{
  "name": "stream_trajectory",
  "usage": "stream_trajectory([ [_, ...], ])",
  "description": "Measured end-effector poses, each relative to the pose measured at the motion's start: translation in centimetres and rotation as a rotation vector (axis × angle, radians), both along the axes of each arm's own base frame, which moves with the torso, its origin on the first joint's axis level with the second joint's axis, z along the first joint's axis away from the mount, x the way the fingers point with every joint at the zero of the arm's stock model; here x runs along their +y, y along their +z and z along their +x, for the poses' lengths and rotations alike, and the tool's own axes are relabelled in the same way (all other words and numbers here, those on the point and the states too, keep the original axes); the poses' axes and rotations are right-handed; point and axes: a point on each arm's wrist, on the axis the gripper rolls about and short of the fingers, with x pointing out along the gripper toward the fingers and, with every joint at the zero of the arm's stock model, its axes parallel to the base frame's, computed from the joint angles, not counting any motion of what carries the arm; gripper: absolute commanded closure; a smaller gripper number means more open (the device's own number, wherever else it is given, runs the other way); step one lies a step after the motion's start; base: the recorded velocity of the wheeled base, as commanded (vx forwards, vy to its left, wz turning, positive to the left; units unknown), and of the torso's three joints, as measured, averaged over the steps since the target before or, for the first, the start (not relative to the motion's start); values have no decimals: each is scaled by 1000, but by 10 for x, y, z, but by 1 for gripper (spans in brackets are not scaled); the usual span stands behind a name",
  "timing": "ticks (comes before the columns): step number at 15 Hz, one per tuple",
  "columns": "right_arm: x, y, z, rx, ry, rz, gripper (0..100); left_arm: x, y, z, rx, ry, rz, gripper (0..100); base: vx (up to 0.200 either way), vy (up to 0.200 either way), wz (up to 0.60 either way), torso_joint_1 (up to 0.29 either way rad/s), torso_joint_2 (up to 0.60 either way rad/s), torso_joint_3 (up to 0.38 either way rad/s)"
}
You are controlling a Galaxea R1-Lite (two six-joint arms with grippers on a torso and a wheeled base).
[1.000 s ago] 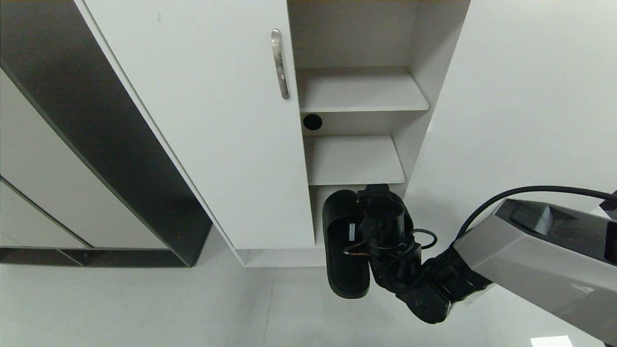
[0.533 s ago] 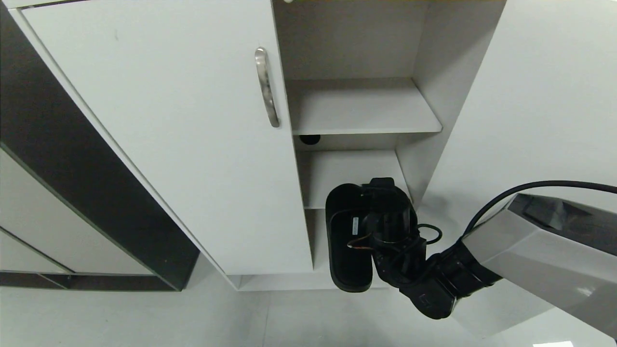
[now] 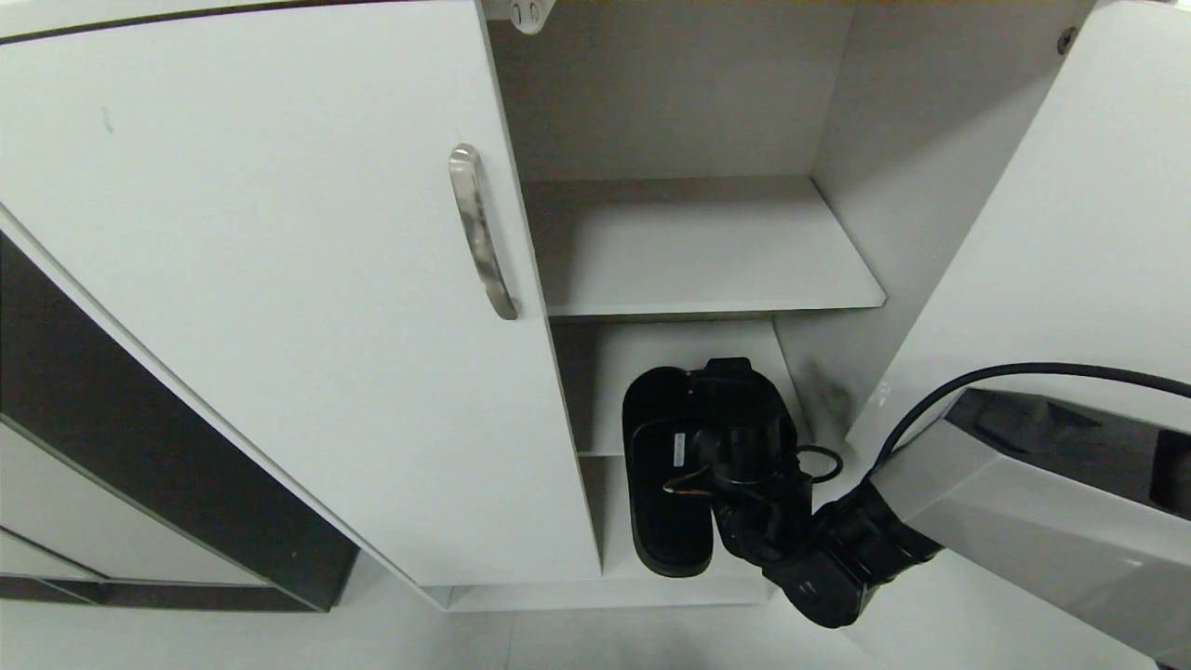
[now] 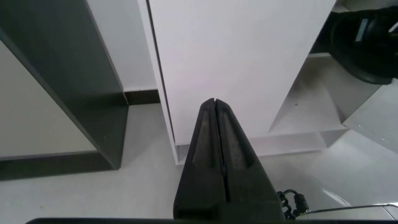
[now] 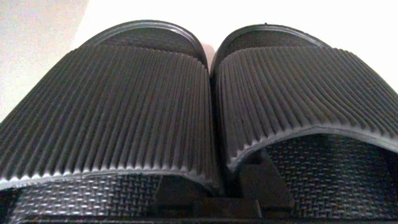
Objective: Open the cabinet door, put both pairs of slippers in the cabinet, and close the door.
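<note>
1. A closed door leaf (image 3: pixel 279 279) takes up the left half of the head view, its metal handle (image 3: pixel 482 233) just left of centre; the left gripper (image 4: pixel 214 134) hangs low in front of that leaf, its fingers pressed together on nothing
2. The pair of black slippers (image 3: pixel 665 493) sits at lower centre, held off the floor side by side, toes towards the open bay at about the lower shelf (image 3: pixel 689 372); I cannot tell whether the toes are over it
3. The right gripper (image 3: pixel 735 419) is clamped on the slippers where their inner edges meet under the ribbed straps (image 5: pixel 124 106)
4. They look like light moulded foam or rubber, bendy rather than stiff; the pinch on both inner walls at mid-length likely keeps the pair together, though the outer sides may sag and one slipper could slide out if the grip eases
5. The open cabinet door (image 3: pixel 1051 233) stands at the right, close beside the right arm
</note>
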Motion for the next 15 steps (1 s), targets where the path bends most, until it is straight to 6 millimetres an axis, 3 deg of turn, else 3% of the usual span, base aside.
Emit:
stream_trajectory([
  [5,4,-8,36,3,-13,-13,100,0,0,0,0,0,0,100,0,0,0,0,0,0],
  [9,9,-4,64,7,-31,-16,100,0,0,0,0,0,-2,100,0,0,0,0,0,0],
  [15,15,21,87,-35,-43,-31,100,0,0,0,0,1,-6,100,0,0,0,0,0,0],
])
